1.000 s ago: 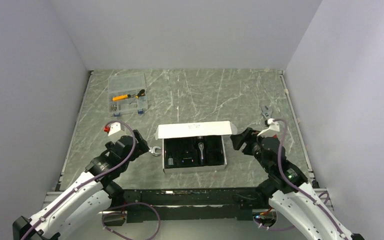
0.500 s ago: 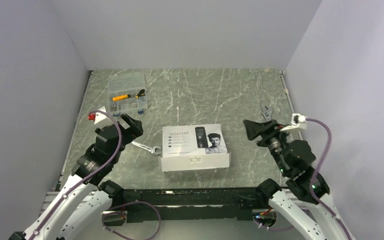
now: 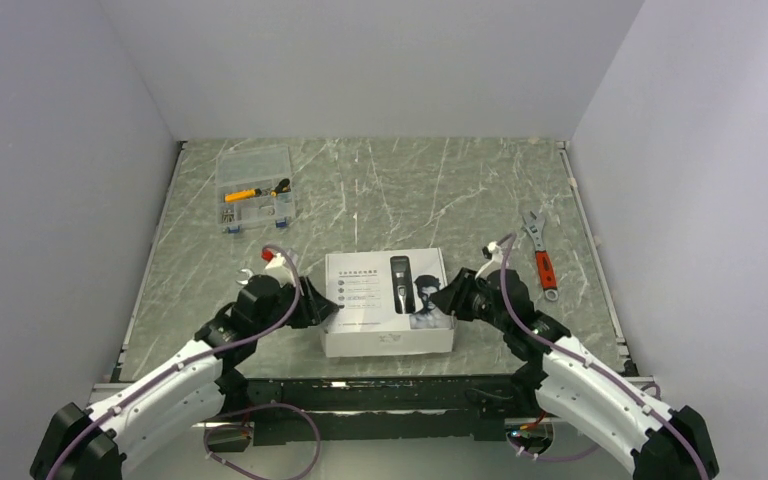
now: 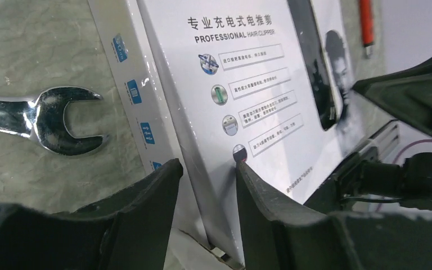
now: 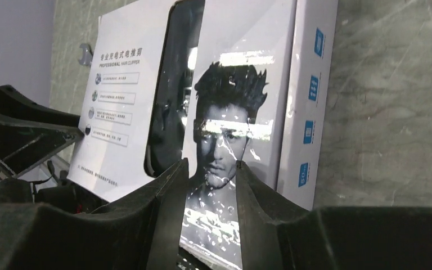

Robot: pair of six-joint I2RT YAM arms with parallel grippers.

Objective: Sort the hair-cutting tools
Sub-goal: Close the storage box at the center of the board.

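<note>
"White cardboard box [image 3: 390, 338], lid shut, printed with a clipper, a man's face and 'PROFESSIONAL HAIR CLIPPER': where did it sit?"

"In the middle of the grey-green marbled table [image 3: 410, 190], toward the near edge, between the two arms. The hair-cutting tools themselves did not show; the lid hid whatever lay under it."

"And the left gripper [image 4: 207, 166]?"

"At the box's left edge. Its black fingers [image 4: 146, 219] stood a narrow gap apart, one beside the side wall with the blue icons, the other over the printed top, with the box's edge between them. Whether they pressed on it, I could not tell."

"The right gripper [image 5: 209, 164]?"

"At the box's right side, facing the left one. Its fingers were slightly parted too, with the portrait end of the lid between them. There also I could not tell whether the box was clamped or merely straddled."

"What else was on the table?"

"A shiny silver open-end wrench [image 4: 62, 121] lay flat just left of the box, apart from it. A red-handled adjustable wrench [image 3: 538, 255] lay well to the right, near the table's right edge. A clear plastic compartment case [image 3: 255, 187] holding small bits, one of them orange, sat at the far left, well apart from the box."
</note>
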